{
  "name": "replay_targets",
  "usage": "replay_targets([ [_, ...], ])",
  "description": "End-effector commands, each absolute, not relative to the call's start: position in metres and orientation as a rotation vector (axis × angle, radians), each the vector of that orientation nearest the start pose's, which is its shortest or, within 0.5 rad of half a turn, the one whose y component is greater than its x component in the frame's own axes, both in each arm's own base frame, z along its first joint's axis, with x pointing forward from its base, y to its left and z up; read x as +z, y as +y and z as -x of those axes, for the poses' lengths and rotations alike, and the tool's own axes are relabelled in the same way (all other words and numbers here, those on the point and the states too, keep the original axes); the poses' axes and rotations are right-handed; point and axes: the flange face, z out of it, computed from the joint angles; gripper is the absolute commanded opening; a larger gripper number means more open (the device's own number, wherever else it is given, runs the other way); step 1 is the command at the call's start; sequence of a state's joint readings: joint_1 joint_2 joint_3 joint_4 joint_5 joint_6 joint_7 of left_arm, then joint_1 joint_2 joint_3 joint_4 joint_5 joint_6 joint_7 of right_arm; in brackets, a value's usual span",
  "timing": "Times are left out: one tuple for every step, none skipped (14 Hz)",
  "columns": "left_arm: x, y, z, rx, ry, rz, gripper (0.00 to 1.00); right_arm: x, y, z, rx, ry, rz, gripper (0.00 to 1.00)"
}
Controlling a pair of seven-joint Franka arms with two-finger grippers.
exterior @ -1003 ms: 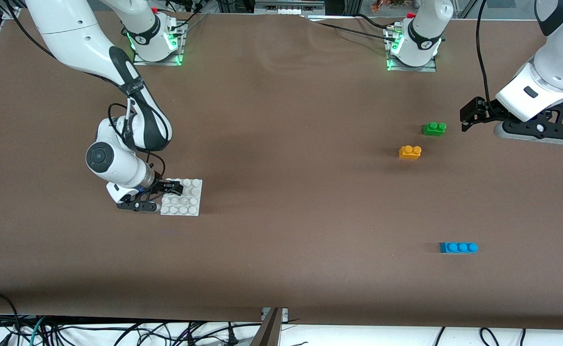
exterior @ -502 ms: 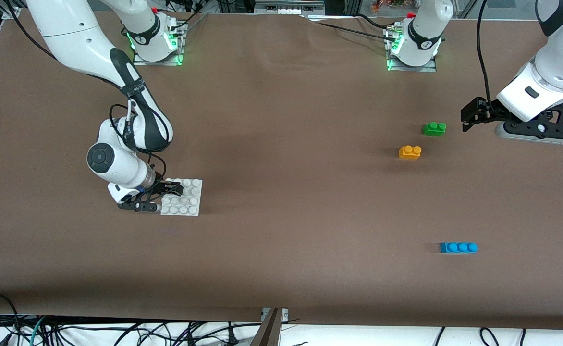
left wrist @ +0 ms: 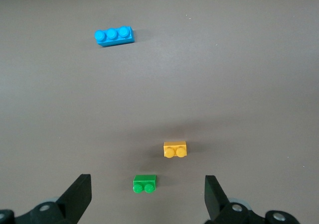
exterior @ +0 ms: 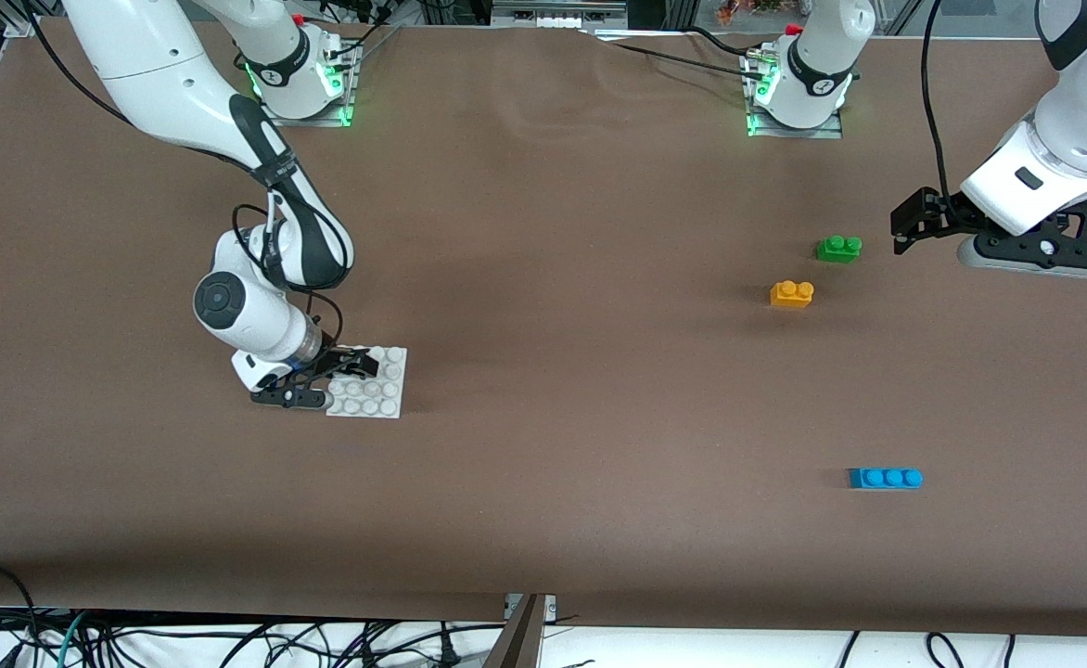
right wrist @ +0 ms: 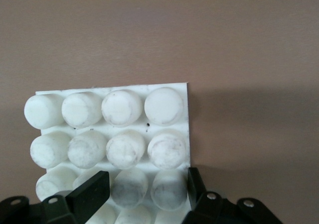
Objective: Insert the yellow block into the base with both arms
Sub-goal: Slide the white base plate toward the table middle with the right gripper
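right claw (exterior: 344, 376) clamped on the base (exterior: 378, 394) has dragged it toward the blocks; left claw (exterior: 914, 223) apart.

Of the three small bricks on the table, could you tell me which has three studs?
The blue brick: longer, with three studs, nearest the front camera. The green brick and yellow block have two.

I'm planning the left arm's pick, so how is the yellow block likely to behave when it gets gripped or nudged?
The yellow block looks like moulded plastic, so it is probably stiff and light. Its flat, boxy sides should suit the open left gripper; smooth faces might slip a little. Sitting flat on the table, studs up, it would likely slide rather than roll or tip.
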State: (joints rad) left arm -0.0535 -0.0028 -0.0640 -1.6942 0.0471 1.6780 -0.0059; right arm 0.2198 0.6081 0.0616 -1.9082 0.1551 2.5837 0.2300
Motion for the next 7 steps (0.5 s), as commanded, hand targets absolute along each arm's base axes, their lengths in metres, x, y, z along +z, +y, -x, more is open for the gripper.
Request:
replay_targets([
  [0.583,-0.058,-0.555,0.016,0.201,3.067,1.0,0.171,0.206,-0.602,-0.075,0.144,2.985,0.72],
  [0.583,-0.057,-0.555,0.016,0.196,3.067,1.0,0.171,0.217,-0.601,-0.104,0.146,2.978,0.72],
  [0.583,-0.057,-0.555,0.016,0.199,3.067,1.0,0.172,0.233,-0.597,-0.117,0.137,2.974,0.72],
  [0.583,-0.057,-0.555,0.016,0.199,3.067,1.0,0.172,0.244,-0.594,-0.116,0.147,2.972,0.72],
  [0.583,-0.056,-0.555,0.016,0.194,3.067,1.0,0.175,0.258,-0.592,-0.124,0.154,2.967,0.72],
  [0.583,-0.056,-0.555,0.016,0.194,3.067,1.0,0.176,0.272,-0.586,-0.121,0.15,2.966,0.72],
  [0.583,-0.057,-0.555,0.016,0.196,3.067,1.0,0.175,0.287,-0.58,-0.117,0.151,2.965,0.72],
])
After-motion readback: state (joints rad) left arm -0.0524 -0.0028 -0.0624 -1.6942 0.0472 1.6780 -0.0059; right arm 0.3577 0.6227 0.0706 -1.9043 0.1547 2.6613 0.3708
